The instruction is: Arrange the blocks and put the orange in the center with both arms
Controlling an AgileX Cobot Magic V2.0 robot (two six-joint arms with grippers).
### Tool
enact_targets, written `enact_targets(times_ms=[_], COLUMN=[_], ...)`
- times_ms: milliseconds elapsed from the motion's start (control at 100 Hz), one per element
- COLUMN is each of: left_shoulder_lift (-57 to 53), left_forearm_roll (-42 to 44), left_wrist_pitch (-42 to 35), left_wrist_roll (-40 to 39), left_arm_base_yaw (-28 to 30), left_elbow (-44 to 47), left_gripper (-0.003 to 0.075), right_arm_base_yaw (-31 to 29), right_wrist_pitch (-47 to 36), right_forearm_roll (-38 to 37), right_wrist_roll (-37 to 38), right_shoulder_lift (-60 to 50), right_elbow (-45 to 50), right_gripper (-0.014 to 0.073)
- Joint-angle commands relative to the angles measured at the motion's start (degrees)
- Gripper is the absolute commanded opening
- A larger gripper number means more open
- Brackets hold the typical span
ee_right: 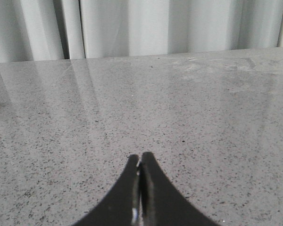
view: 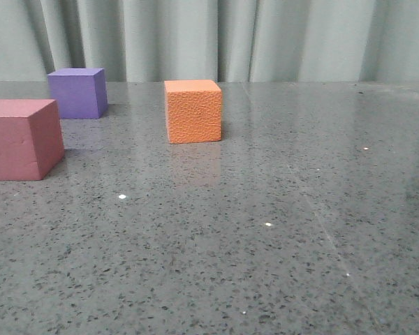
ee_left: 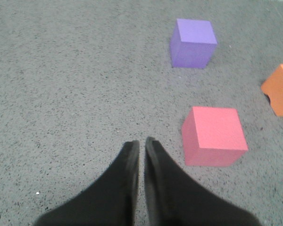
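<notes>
Three foam cubes stand on the grey speckled table [view: 265,230]. The pink-red cube [view: 21,138] is at the left edge, the purple cube [view: 77,92] behind it, and the orange cube [view: 193,110] near the middle. No arm shows in the front view. In the left wrist view my left gripper [ee_left: 142,142] is shut and empty above bare table, close beside the pink-red cube [ee_left: 214,135], with the purple cube [ee_left: 193,42] farther off and the orange cube [ee_left: 280,89] cut by the frame edge. My right gripper [ee_right: 140,156] is shut and empty over bare table; no cube shows there.
A pale pleated curtain [view: 209,38] hangs behind the table's far edge and also shows in the right wrist view [ee_right: 132,28].
</notes>
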Motion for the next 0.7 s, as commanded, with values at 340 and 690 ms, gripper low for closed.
enact_targets(times_ms=[340,690], left_shoulder_lift=[0.47,0.82], left_forearm_roll=[-3.17,-13.14], left_wrist_pitch=[-3.85,-9.51], left_wrist_roll=[5.14,8.45], left_arm_base_yaw=[0.06,0.06], left_elbow=[-2.03,-2.04], left_gripper=[0.0626,0.0537], right_arm_base_yaw=[-0.19,-0.19], right_wrist_pitch=[-4.72,-4.72], right_forearm_roll=[0.23,0.23], right_wrist_roll=[-0.42,-0.42], right_shoulder_lift=[0.48,0.48], right_elbow=[-0.80,-0.80], right_gripper=[-0.0067,-0.0067])
